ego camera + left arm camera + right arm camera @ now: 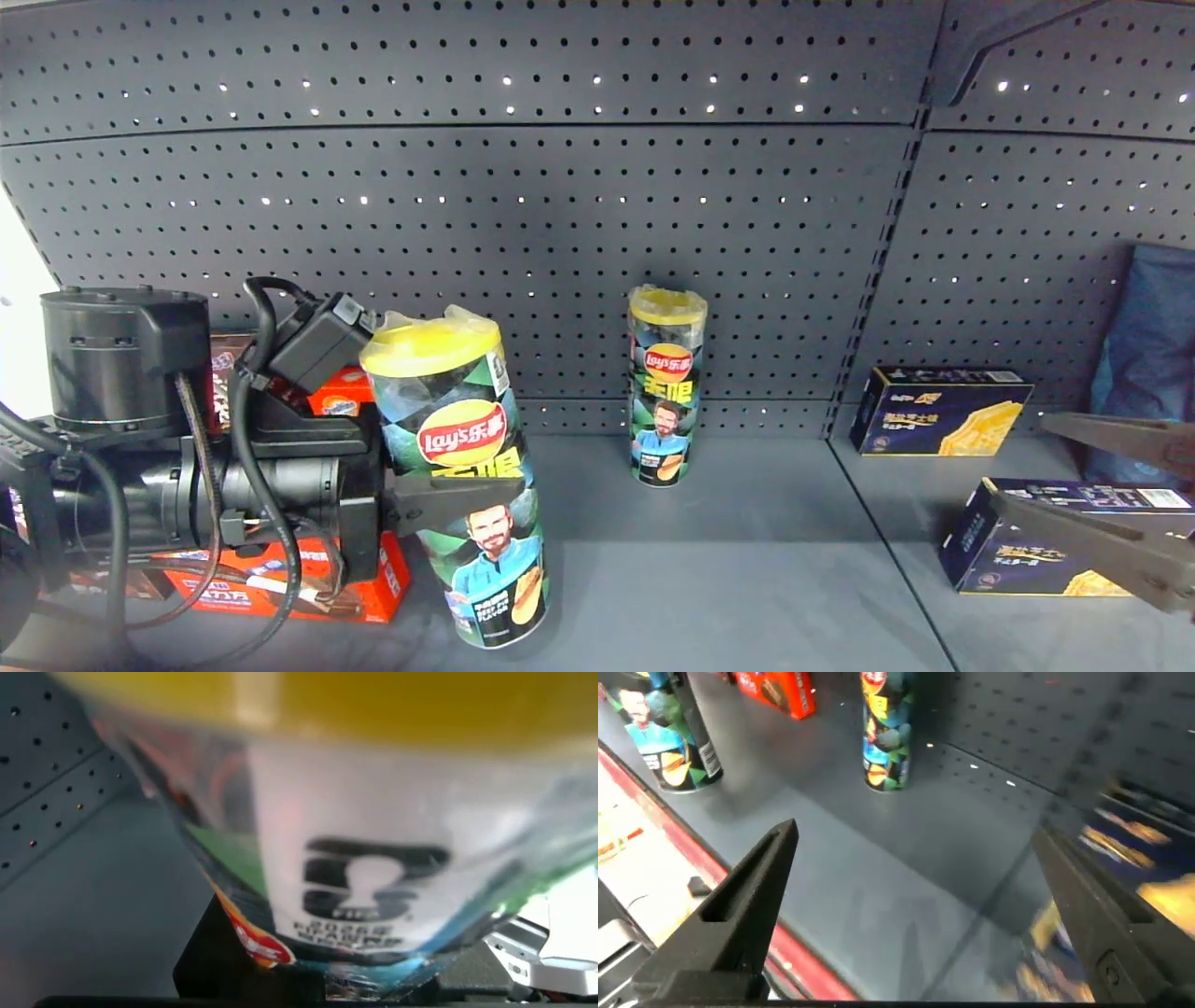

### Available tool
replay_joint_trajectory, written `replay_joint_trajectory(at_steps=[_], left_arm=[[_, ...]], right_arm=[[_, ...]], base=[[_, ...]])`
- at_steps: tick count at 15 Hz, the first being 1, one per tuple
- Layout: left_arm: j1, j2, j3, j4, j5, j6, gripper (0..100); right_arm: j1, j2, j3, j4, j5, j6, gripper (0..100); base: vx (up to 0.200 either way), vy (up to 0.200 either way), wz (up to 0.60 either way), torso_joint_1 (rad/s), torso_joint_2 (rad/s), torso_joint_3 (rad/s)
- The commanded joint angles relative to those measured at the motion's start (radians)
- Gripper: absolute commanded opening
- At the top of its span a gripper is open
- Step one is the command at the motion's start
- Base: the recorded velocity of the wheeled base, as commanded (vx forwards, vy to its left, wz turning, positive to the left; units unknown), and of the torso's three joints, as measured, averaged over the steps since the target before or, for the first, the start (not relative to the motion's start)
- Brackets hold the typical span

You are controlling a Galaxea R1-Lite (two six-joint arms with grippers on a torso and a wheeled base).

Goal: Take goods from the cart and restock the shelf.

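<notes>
A tall chips can (462,476) with a yellow lid stands slightly tilted near the shelf's (747,560) front edge, its base at or just above the shelf floor. My left gripper (467,499) is shut on it at mid height, one finger (448,504) lying across its front. Up close, the can's (374,859) label and lid fill the left wrist view. A second, matching can (665,387) stands upright at the back by the pegboard. My right gripper (1018,457) hangs open and holds nothing, over the right bay. The right wrist view takes in both cans, the held one (677,728) and the far one (885,728), past that gripper (915,887).
Red boxes (308,588) lie behind and under my left arm, with an orange box (341,392) further back. Two dark blue boxes (943,411) (1027,551) and a blue bag (1153,355) fill the right bay past the upright divider (878,280). Bare shelf floor lies between the cans.
</notes>
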Motion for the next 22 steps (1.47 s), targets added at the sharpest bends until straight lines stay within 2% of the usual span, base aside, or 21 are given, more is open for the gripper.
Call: replay_joint_trajectory(at_steps=[1, 3, 7, 9, 15, 16, 18, 20, 22], left_arm=[[0.002, 0.017, -0.039, 0.002, 0.000, 0.001, 0], [0.000, 0.026, -0.064, 0.003, 0.000, 0.001, 0], [-0.003, 0.068, -0.099, 0.002, -0.001, 0.001, 0], [-0.003, 0.087, -0.116, 0.002, -0.001, 0.001, 0], [-0.014, 0.118, -0.144, -0.001, -0.001, 0.001, 0], [-0.012, 0.121, -0.150, -0.001, -0.003, 0.001, 0], [-0.012, 0.127, -0.159, -0.001, -0.003, 0.001, 0], [-0.012, 0.132, -0.159, -0.001, -0.003, 0.001, 0], [-0.012, 0.137, -0.162, -0.001, -0.003, 0.001, 0]], right_arm=[[0.043, 0.252, -0.041, -0.110, 0.039, -0.002, 100], [0.063, 0.325, -0.053, -0.188, 0.044, -0.012, 100], [0.055, 0.407, -0.090, -0.226, 0.053, -0.012, 100], [0.055, 0.460, -0.120, -0.284, 0.090, -0.012, 100], [0.053, 0.637, -0.177, -0.446, 0.295, -0.013, 100], [0.053, 0.637, -0.177, -0.446, 0.295, -0.013, 100], [0.057, 0.719, -0.263, -0.469, 0.307, -0.013, 100], [0.058, 0.770, -0.303, -0.510, 0.378, -0.013, 100], [0.067, 0.805, -0.324, -0.533, 0.401, -0.013, 100]], base=[[0.000, 0.000, 0.00, 0.000, 0.00, 0.000], [0.000, 0.000, 0.00, 0.000, 0.00, 0.000], [0.000, 0.000, 0.00, 0.000, 0.00, 0.000], [0.000, 0.000, 0.00, 0.000, 0.00, 0.000], [0.000, 0.000, 0.00, 0.000, 0.00, 0.000], [0.000, 0.000, 0.00, 0.000, 0.00, 0.000], [0.000, 0.000, 0.00, 0.000, 0.00, 0.000], [0.000, 0.000, 0.00, 0.000, 0.00, 0.000], [0.000, 0.000, 0.00, 0.000, 0.00, 0.000]])
